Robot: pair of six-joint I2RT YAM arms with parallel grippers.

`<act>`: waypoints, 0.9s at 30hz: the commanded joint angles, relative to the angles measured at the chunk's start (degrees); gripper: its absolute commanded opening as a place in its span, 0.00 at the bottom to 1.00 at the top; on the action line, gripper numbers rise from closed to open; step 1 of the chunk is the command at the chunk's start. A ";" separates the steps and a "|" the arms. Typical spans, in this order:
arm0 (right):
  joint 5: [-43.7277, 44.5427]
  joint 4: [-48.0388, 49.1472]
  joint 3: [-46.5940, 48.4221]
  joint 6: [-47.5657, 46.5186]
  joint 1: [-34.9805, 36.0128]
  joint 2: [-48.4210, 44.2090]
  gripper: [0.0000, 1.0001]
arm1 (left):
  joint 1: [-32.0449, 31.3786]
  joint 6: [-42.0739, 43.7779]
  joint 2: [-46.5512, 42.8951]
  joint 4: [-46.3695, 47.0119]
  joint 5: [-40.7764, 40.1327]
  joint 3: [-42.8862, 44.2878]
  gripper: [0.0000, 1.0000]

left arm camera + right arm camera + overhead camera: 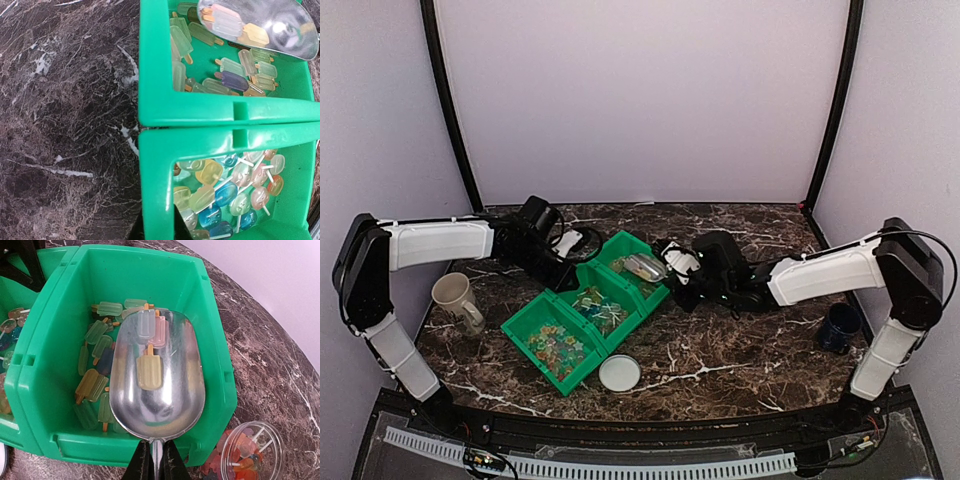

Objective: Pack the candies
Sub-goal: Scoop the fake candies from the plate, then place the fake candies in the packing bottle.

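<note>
Presently, packing is well under way: the right gripper (155, 463) pinches the handle of a shiny steel scoop (170, 400) holding three glossy, lolly-shaped candies (149, 371) inside the green plastic bin (212, 335); most lie loose there. A clear round tub (250, 450) beside the bin looks part-filled. The left gripper (558, 270), pressed together, sits at the bin's far rim, possibly holding it.

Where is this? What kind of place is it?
Probably a robot test booth, not a shop: a left arm and right arm stand at a marble-patterned table inside plain walls, and the right gripper holds a metal scoop over a green bin of candies.
</note>
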 commanded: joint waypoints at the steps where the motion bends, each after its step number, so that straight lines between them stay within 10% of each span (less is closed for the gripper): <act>1: 1.55 3.71 -3.06 1.49 -0.36 -4.95 0.00 | 0.28 -2.54 -4.06 6.03 3.26 -0.18 0.00; 12: 7.35 -2.60 -7.60 2.42 -0.37 -18.15 0.00 | 1.27 -3.34 -5.59 6.95 4.08 -1.71 0.00; 27: 18.84 -35.77 -1.54 9.12 -1.41 -26.78 0.00 | 1.83 -4.20 -5.08 6.43 4.99 -1.27 0.00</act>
